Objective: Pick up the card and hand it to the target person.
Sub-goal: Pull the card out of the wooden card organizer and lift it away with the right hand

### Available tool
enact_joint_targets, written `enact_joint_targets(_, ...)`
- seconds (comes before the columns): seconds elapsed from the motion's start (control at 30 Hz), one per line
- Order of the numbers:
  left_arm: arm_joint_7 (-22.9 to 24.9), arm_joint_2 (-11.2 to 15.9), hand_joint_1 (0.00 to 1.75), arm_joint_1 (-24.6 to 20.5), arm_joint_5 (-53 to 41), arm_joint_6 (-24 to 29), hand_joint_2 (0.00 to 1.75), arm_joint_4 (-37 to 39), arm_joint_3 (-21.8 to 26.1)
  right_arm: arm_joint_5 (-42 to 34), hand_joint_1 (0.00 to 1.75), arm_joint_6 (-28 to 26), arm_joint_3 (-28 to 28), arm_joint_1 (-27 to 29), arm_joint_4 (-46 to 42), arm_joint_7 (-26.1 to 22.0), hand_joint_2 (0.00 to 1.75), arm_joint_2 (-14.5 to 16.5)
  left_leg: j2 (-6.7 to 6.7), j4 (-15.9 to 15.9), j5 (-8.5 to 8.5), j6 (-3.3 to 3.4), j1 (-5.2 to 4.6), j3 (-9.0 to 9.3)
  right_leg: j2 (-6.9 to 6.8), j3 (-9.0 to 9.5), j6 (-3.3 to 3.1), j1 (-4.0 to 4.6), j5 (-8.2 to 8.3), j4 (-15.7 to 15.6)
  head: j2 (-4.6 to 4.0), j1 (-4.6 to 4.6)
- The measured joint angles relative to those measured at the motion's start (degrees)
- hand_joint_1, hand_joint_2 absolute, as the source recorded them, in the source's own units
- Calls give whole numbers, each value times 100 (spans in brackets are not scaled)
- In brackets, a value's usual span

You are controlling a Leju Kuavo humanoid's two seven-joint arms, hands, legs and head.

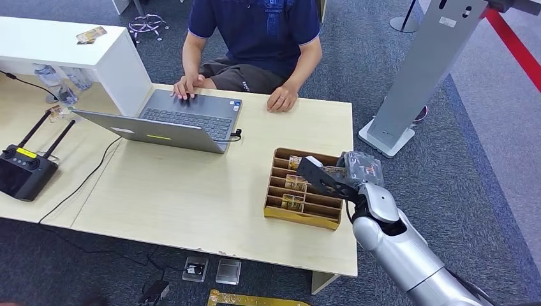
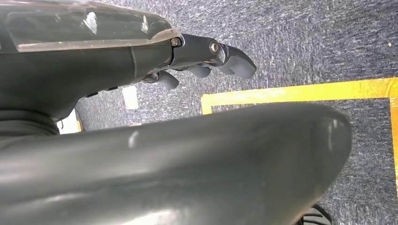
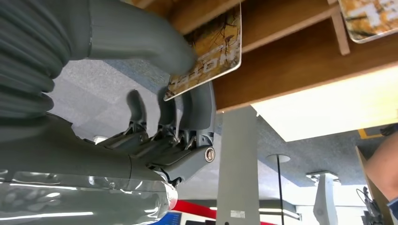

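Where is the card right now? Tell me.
The card is pinched in the right hand, over the right end of the wooden tray near the table's right edge in the head view.

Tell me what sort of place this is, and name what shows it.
Probably an office or reception desk: a person sits at a laptop on a light wooden table, a wooden card tray stands near the edge, and grey carpet covers the floor.
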Motion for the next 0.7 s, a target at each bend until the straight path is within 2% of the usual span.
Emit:
enact_joint_targets(0.23, 0, 0, 0, -3, 0, 0, 0, 0, -33, 5, 173, -25, -41, 7, 9, -1, 175, 0, 0, 0, 0, 0, 0, 2, 0, 2, 0, 0, 0, 0, 0, 0)
enact_joint_targets(0.7, -15, 2, 0, 3, -29, -21, 0, 0, -44, 21, 173, -127, -109, 52, 21, -121, 175, 5, 0, 0, 0, 0, 0, 2, 0, 3, 0, 0, 0, 0, 0, -1)
